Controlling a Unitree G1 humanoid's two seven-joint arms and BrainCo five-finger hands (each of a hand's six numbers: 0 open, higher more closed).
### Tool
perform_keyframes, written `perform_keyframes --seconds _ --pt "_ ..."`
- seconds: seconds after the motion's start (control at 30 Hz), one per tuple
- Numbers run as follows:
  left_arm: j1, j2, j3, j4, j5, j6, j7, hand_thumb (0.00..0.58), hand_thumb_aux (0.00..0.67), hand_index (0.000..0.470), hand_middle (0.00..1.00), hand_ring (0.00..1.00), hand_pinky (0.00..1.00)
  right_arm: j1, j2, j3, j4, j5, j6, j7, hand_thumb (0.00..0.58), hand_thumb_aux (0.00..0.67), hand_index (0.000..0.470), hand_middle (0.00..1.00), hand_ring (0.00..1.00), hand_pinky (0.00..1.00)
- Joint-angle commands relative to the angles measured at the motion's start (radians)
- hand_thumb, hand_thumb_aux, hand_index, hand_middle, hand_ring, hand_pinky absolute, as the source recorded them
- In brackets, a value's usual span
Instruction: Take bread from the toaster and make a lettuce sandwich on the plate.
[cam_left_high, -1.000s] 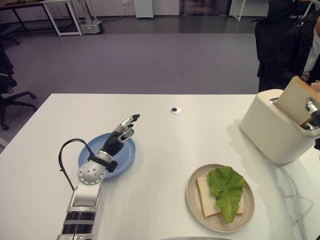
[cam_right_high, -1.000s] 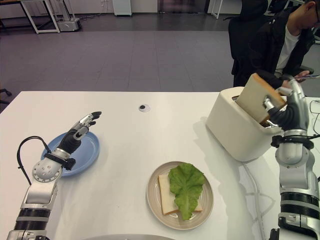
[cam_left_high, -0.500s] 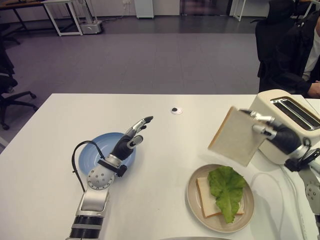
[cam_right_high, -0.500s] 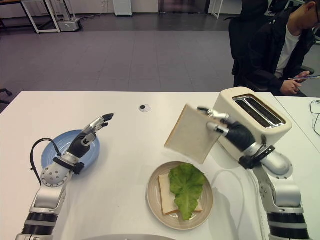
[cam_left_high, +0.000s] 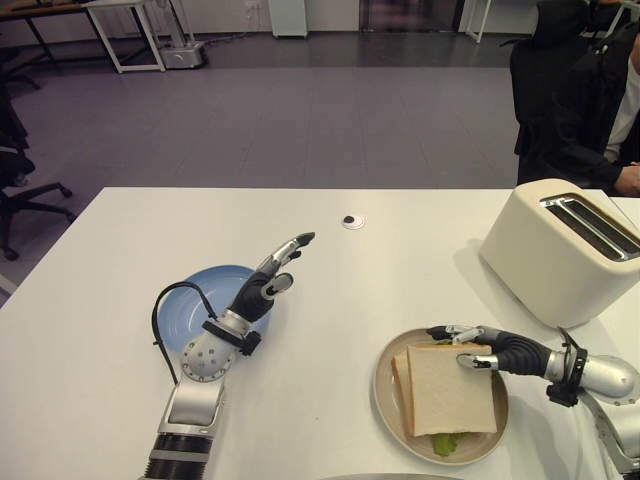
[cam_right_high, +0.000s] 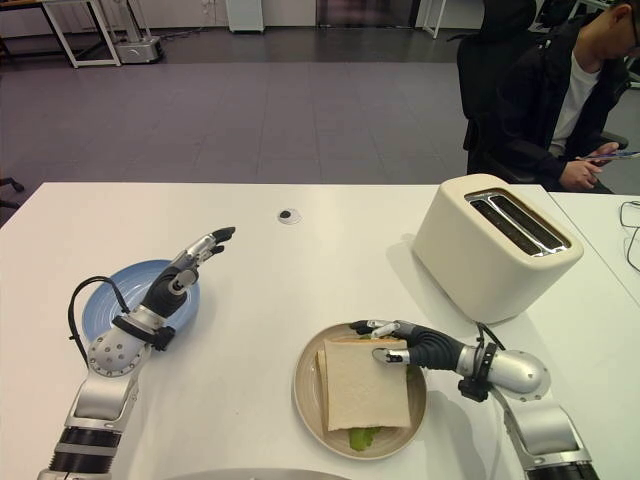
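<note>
Closest to me, the top slice (cam_right_high: 365, 385) is held tilted over the tan plate (cam_right_high: 303, 385), covering the lettuce (cam_right_high: 362, 437) so just a green bit pokes out at the near edge. The bottom slice (cam_left_high: 400, 375) shows along the left side. My right hand (cam_right_high: 415, 347) is pinched on the top slice's far right corner, thumb on top. My left hand (cam_left_high: 262, 290) hovers over the blue plate (cam_left_high: 190, 300), fingers straight and apart, holding nothing. The toaster (cam_left_high: 545, 260) sits far right on the table (cam_left_high: 350, 300).

No words, numbers, labels or signs can be read here — nothing legible on any surface in sight.
</note>
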Motion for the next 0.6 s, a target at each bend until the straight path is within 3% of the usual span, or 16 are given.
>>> perform_keyframes --seconds 0.03,0.07,0.4,0.57,0.6 --pt "0.003 0.0 -0.011 -0.005 0.008 0.002 -0.003 0.0 0.0 0.0 0.0 0.0 0.0 -0.051 0.027 0.0 0.021 -0.044 -0.001 -0.056 0.148 0.092 0.065 0.0 0.0 0.0" --pt "0.002 -0.001 -0.013 -0.004 0.009 0.002 -0.002 0.0 0.0 0.0 0.0 0.0 0.0 -0.059 0.031 -0.004 0.03 -0.051 -0.001 -0.067 0.0 0.0 0.0 0.0 0.0 0.0" --pt "0.008 0.009 -0.042 -0.007 0.016 -0.016 -0.021 0.0 0.0 0.0 0.0 0.0 0.0 -0.148 0.078 -0.097 0.054 0.016 -0.018 -0.135 0.0 0.0 0.0 0.0 0.0 0.0" --pt "0.035 0.044 -0.109 -0.053 -0.026 -0.016 -0.13 0.0 0.0 0.0 0.0 0.0 0.0 -0.162 0.112 -0.196 0.018 0.222 0.007 -0.085 0.0 0.0 0.0 0.0 0.0 0.0" --pt "0.046 0.061 -0.132 -0.068 -0.03 -0.023 -0.169 0.0 0.0 0.0 0.0 0.0 0.0 -0.155 0.108 -0.216 0.011 0.279 0.027 -0.053 0.0 0.0 0.0 0.44 0.44 0.44"
